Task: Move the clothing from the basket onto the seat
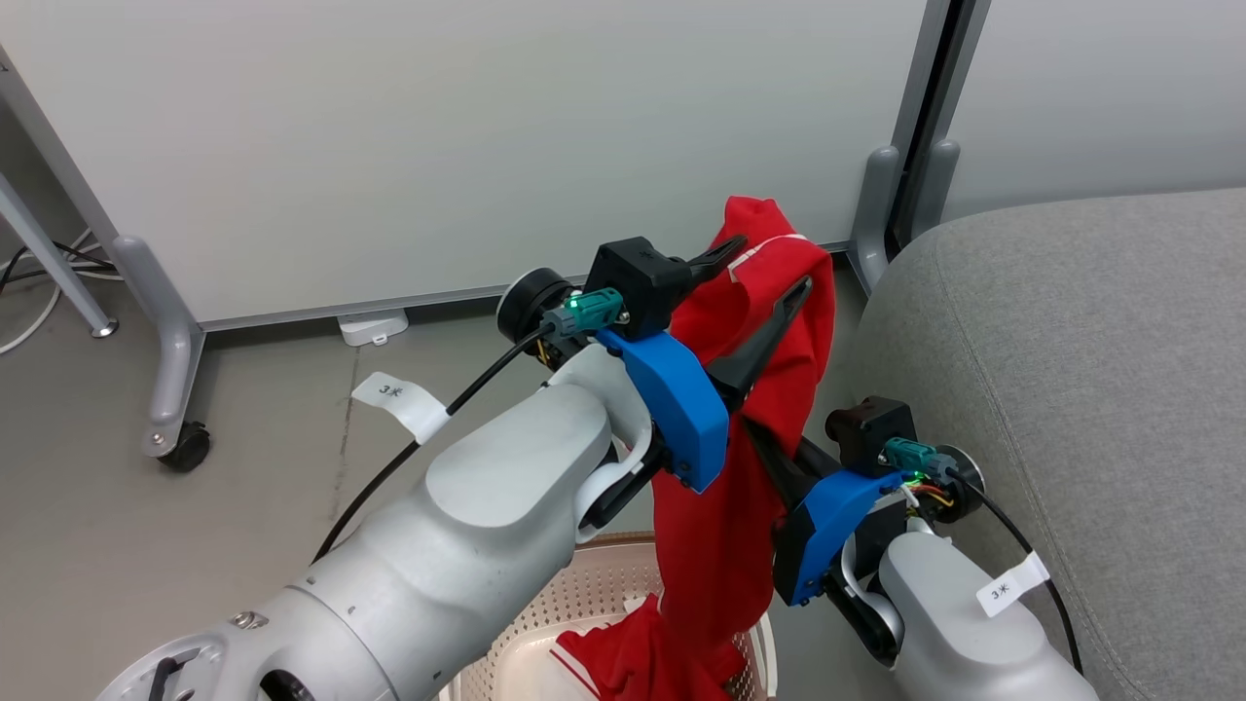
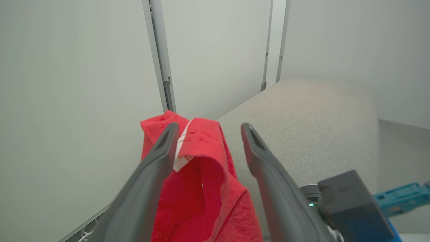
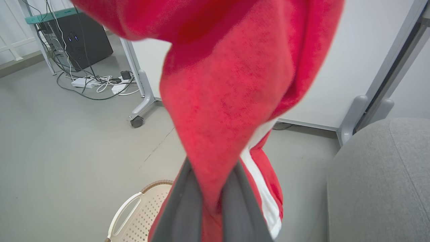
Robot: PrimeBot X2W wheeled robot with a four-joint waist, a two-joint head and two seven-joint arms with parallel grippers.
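The red garment is held up as one long strip, its long axis close to vertical, off to the left of the seat and not touching it. The top of the strip is at the left gripper, whose fingers are spread wide apart. The cloth is therefore hung over neither finger and lies loose in the gap, pinched by nothing. Lower down the strip, and closer to the seat, the fabric is clamped by the right gripper, its fingers pressed together on a bunched fold. In the head view those fingers are plainly seen in front of the red cloth. The tail of the strip is let down into the basket, which is set on the floor to the left of the seat. More red cloth with a white stripe is seen in it, and whether that is a second piece or the same one cannot be told. The seat lies to the right of both grippers, and the right one is judged the nearer. The coming move is thus judged to be a carry rightward onto the cushion, led by the clamped fold. The draped top would first have to be slipped off the left finger, or a snag is to be expected.
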